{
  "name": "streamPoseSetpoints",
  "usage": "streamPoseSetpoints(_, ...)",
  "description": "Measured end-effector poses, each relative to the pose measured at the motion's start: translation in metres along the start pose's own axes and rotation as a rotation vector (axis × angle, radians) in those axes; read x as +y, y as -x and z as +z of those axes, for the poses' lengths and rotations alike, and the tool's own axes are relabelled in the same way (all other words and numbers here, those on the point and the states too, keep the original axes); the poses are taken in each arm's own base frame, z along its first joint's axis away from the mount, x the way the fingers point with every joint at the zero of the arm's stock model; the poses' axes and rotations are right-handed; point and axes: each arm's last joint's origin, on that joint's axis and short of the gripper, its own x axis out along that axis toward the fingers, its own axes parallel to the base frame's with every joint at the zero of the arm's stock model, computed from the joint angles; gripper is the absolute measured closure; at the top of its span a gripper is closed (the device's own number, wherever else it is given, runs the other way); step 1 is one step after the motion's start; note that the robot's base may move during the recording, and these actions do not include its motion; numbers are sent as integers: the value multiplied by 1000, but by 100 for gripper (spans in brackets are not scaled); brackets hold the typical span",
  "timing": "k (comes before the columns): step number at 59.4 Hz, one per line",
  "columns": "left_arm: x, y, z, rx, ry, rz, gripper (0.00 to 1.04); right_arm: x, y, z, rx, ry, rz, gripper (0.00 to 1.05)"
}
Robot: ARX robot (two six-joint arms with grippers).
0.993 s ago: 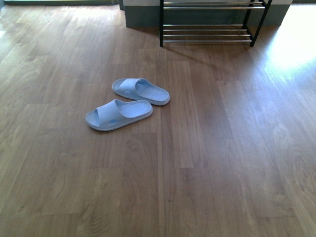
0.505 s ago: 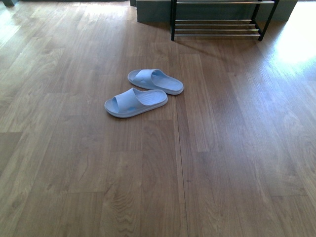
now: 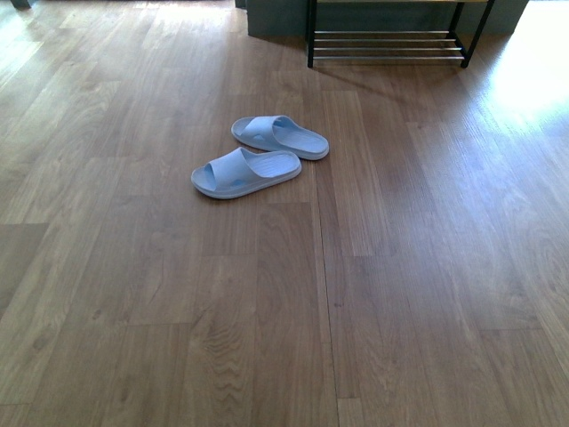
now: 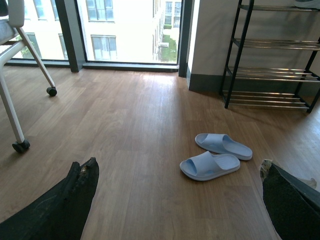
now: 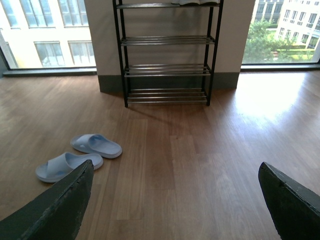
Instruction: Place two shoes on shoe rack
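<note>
Shoes: the near slide [image 3: 246, 172] and far slide [image 3: 279, 136], both pale blue, lie side by side on the wood floor [image 3: 400, 294], well apart from the shoe rack [image 3: 388, 44]. My front view cuts the rack off above its lowest bars. A pale object [image 5: 199, 2] on the top shelf is clipped by the frame edge; possibly a shoe. Left gripper [image 4: 177, 162] and right gripper [image 5: 175, 165] point toward the rack, jaws wide apart, holding nothing.

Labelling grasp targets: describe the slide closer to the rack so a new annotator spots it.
Start at the black-framed shoe rack at the far end of the wooden floor. In front of it, toward the left, lie two pale blue shoes: the rear slide and the front slide. Pick the rear one, closer to the rack.
</note>
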Motion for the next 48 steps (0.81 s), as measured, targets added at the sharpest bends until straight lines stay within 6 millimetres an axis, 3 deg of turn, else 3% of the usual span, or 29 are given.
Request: streamPoseSetpoints(48,0,0,0,0,0,0,9,0,0,0,0,0,0,9)
